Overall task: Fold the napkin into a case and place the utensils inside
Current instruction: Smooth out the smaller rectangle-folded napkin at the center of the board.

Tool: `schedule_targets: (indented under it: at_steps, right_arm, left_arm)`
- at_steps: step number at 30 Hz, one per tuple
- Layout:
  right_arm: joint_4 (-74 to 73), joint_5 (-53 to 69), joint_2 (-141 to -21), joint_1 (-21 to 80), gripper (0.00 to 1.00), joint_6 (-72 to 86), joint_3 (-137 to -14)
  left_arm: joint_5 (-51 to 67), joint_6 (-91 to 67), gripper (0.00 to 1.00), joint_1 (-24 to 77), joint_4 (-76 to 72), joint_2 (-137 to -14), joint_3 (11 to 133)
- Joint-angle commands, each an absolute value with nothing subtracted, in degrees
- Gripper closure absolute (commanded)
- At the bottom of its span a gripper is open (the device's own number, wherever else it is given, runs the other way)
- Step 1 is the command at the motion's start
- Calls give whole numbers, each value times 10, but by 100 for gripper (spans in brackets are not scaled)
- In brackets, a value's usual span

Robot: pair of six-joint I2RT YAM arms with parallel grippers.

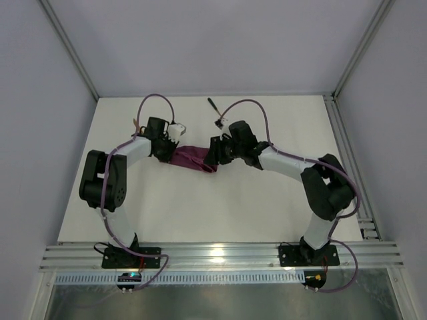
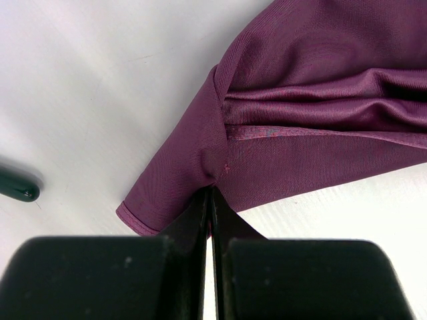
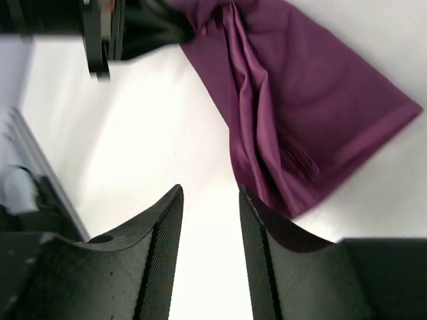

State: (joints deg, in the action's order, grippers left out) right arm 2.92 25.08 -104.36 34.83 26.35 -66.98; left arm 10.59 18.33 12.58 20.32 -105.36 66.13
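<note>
The napkin (image 1: 194,159) lies bunched into a loose, wrinkled strip near the middle of the bench (image 1: 220,207), stretched between the two arms. It does not yet read as a case: the wrist views show uneven pleats and an open hemmed corner rather than a flat pouch. The left fingers (image 2: 202,212) are clenched on a fold of the cloth at its left end. The right fingers (image 3: 167,227) stand apart with only bare bench between them. The napkin's other end lies below them, its edge clear of the fingers, so that end is not gripped. One utensil (image 1: 213,105) with a black handle lies well apart at the far side of the bench, outside the cloth; the other I cannot pick out with certainty. By my judgement the folding is partway at best, and flattening the cloth into a pouch and loading both utensils remain to be done.
</note>
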Motion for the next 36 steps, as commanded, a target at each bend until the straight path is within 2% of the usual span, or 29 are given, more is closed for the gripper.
schedule_targets:
  at_steps: [1, 3, 5, 9, 15, 20, 27, 28, 32, 33, 35, 36]
  right_arm:
    - [-26, 156, -948, 390, 53, 69, -634]
    - [-58, 114, -923, 421, 47, -45, -625]
    - [-78, 59, -918, 461, 46, -101, -623]
    - [-82, 26, -930, 497, 44, -209, -616]
    - [-83, -37, -976, 502, 40, -258, -649]
    - [-95, -55, -1023, 504, 33, -289, -680]
    - [-123, -118, -1078, 512, 33, -311, -714]
    - [-131, -127, -1087, 512, 35, -311, -735]
    - [-171, -141, -1131, 500, 69, -295, -791]
    - [-177, -138, -1138, 496, 84, -285, -808]
    - [-187, -128, -1147, 483, 96, -272, -819]
    - [-189, -120, -1146, 478, 96, -265, -823]
  left_arm:
    - [110, 183, 100, 121, 210, -1063, 659]
    - [110, 183, 100, 122, 211, -1063, 660]
    - [110, 184, 100, 121, 212, -1062, 660]
    - [109, 186, 100, 121, 213, -1061, 660]
    - [111, 189, 100, 121, 216, -1055, 660]
    - [112, 192, 100, 121, 216, -1050, 657]
    - [117, 192, 100, 121, 218, -1048, 657]
    - [117, 192, 100, 122, 219, -1048, 657]
    - [116, 195, 100, 121, 219, -1048, 658]
    - [115, 196, 100, 122, 218, -1047, 659]
    - [112, 199, 100, 121, 218, -1048, 658]
    - [110, 200, 100, 122, 218, -1047, 657]
